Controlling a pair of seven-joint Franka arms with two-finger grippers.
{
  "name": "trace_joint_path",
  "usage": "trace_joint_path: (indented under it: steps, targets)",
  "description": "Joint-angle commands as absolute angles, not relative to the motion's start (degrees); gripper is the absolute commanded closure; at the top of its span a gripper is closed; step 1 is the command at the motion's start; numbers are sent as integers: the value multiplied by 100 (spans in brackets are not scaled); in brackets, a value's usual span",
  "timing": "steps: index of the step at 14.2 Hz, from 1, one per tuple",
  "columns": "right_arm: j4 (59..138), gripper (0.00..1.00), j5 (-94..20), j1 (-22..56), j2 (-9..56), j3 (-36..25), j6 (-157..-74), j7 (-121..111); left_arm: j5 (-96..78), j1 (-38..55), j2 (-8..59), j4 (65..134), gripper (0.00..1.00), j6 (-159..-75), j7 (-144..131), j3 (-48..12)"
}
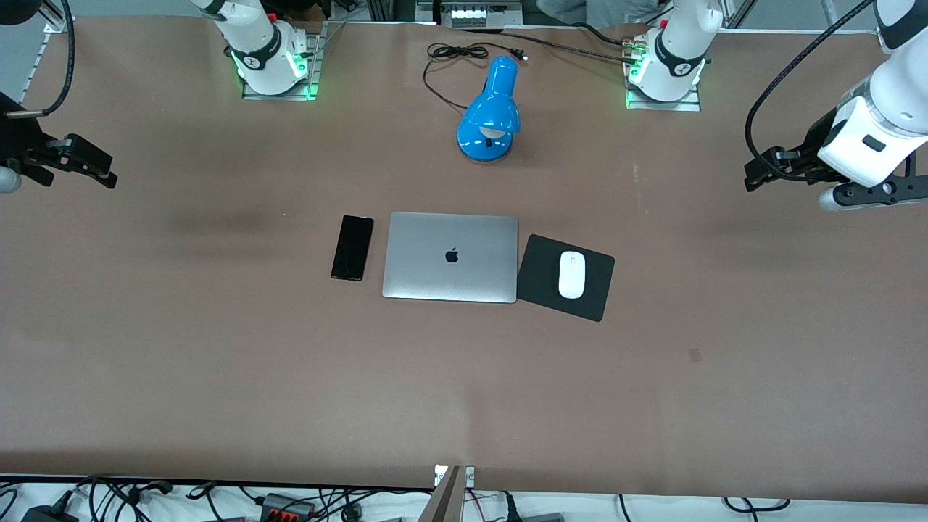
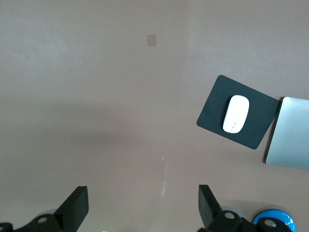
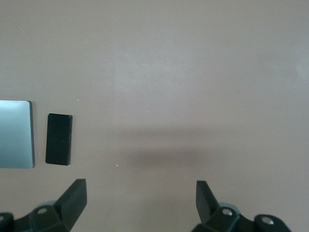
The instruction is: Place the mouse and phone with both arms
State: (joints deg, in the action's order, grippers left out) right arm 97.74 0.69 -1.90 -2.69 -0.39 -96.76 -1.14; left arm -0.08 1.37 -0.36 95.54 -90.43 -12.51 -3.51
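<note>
A small white mouse [image 1: 571, 274] [image 2: 235, 113] lies on a black square mouse pad [image 1: 540, 279] [image 2: 212, 113], beside the closed silver laptop [image 1: 451, 257] toward the left arm's end of the table. A slim black phone [image 1: 352, 247] [image 3: 59, 138] lies flat on the table beside the laptop toward the right arm's end. My left gripper [image 1: 757, 174] [image 2: 143, 205] hangs open and empty over bare table at the left arm's end. Over bare table at the right arm's end, my right gripper [image 1: 101, 170] [image 3: 141, 200] is open with nothing between its fingers. Both are well apart from the objects.
A blue desk lamp [image 1: 490, 110] with a coiled black cord [image 1: 453, 54] stands between the arm bases, farther from the front camera than the laptop. A small tape patch [image 1: 694, 354] [image 2: 152, 39] marks the brown table nearer the camera.
</note>
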Motion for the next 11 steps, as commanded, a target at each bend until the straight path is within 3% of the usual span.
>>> trace_joint_path:
  steps: [1,11]
  targets:
    - [9853,0,-26,-220,-343,0,-9633,-220,-79,114,-106,9606,0,-9097,-1081,-325]
    - [9844,0,-9,-220,-387,9,-9633,-229,-211,158,-105,9606,0,-9088,-949,-325]
